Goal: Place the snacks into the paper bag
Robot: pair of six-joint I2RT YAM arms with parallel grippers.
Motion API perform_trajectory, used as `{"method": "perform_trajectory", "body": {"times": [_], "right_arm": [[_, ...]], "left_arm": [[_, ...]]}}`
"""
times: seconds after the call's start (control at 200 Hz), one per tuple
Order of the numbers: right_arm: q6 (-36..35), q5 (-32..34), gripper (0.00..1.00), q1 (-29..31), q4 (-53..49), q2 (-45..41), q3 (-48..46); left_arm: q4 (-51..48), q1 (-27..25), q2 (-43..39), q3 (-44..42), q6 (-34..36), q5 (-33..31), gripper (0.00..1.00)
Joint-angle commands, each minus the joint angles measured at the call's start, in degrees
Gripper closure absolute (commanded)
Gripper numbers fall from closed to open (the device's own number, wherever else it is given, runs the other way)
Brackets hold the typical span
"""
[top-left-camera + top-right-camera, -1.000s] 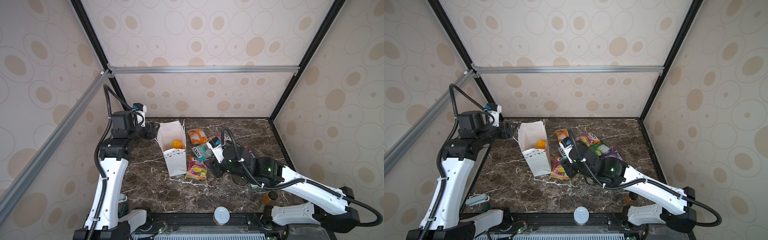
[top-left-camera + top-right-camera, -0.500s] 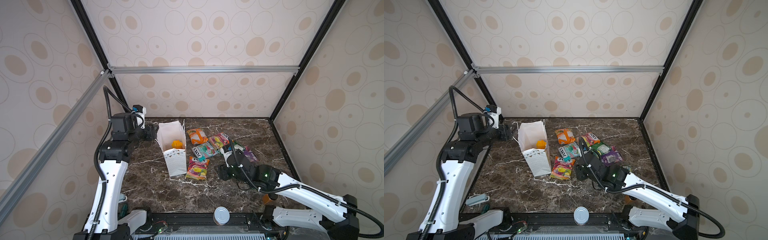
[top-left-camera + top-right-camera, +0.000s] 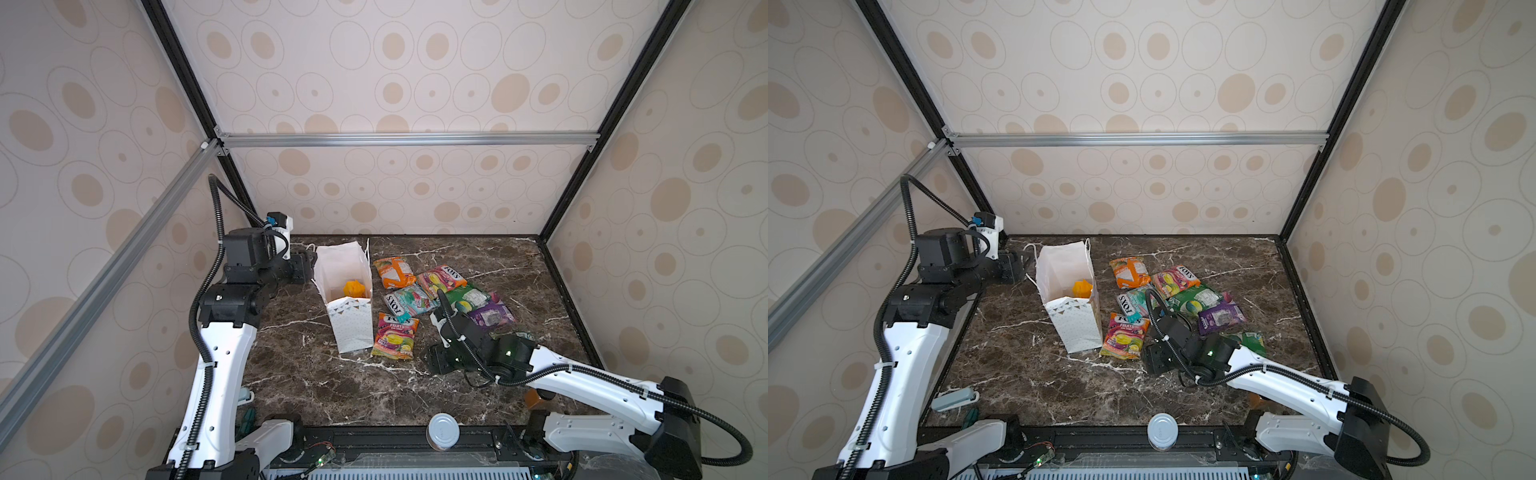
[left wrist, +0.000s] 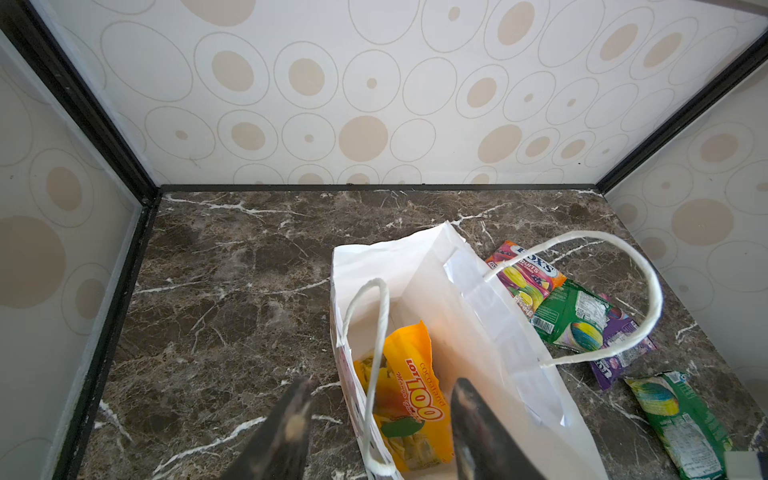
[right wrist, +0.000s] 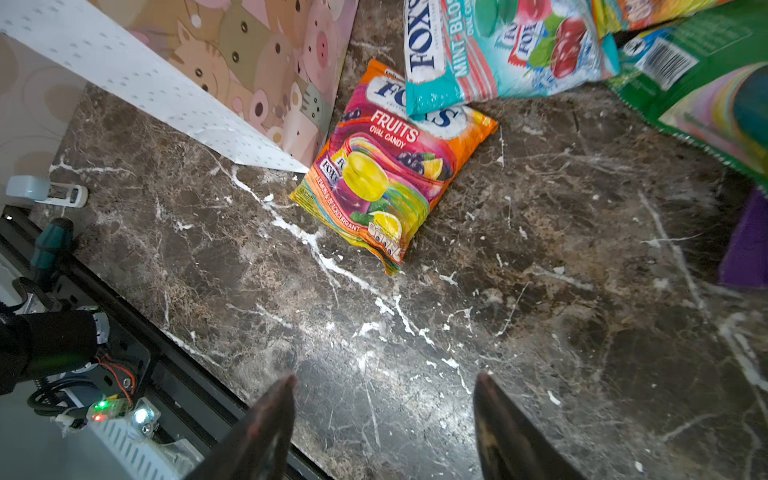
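My left pincer (image 4: 382, 382) hangs open at the mouth of the paper bag (image 4: 478, 299). Its two dark, tapered fingers (image 4: 291, 419) are spread to either side of the bag's near wall and one twisted white cord handle (image 4: 376, 332), and they pinch neither. The bag is tall, matte and sharply creased. It stands upright near the back left corner of the bench (image 3: 332, 390), a dark brown marble slab veined in white. A band of small triangles runs under the bag's rim with fine dots below, and one side panel carries cartoon animals. At the bottom of the bag lies a crumpled, glossy yellow packet (image 4: 411, 395).

My right pincer (image 5: 386, 376) is open too and holds nothing. It hovers over bare marble between the middle of the bench and its front edge. The nearest snack is a flat, shiny fruit candy packet (image 5: 386, 178) in pink, orange and yellow, lying just beside the foot of the bag. A teal mint packet (image 5: 498, 54) overlaps its upper end. Toward the back edge lie an orange packet (image 3: 392, 272) and a pink packet (image 3: 440, 280). Toward the right edge a green packet (image 3: 467, 297) and a purple packet (image 3: 494, 316) overlap, and a second green packet (image 3: 1250, 338) lies partly hidden behind my right arm. A can (image 3: 443, 430) with a round silver lid stands at the front edge.
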Motion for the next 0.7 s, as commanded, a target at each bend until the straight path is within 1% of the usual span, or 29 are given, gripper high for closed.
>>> {"method": "perform_trajectory", "body": {"times": [0.0, 0.23, 0.435, 0.695], "right_arm": [[1.3, -2.5, 0.3, -0.4, 3.4, 2.7, -1.1], [-0.9, -4.1, 0.29, -0.5, 6.3, 11.5, 0.9], [-1.5, -4.6, 0.29, -0.7, 9.2, 14.8, 0.9], [-1.4, -5.5, 0.29, -1.8, 13.6, 17.4, 0.2]], "left_arm": [[0.8, -0.5, -0.7, 0.5, 1.7, -0.3, 0.47], [0.4, -0.7, 0.4, 1.8, 2.1, -0.6, 0.51], [0.8, -0.7, 1.1, 1.4, 2.1, -0.5, 0.54], [0.2, -0.8, 2.0, 3.0, 2.1, 0.1, 0.66]]}}
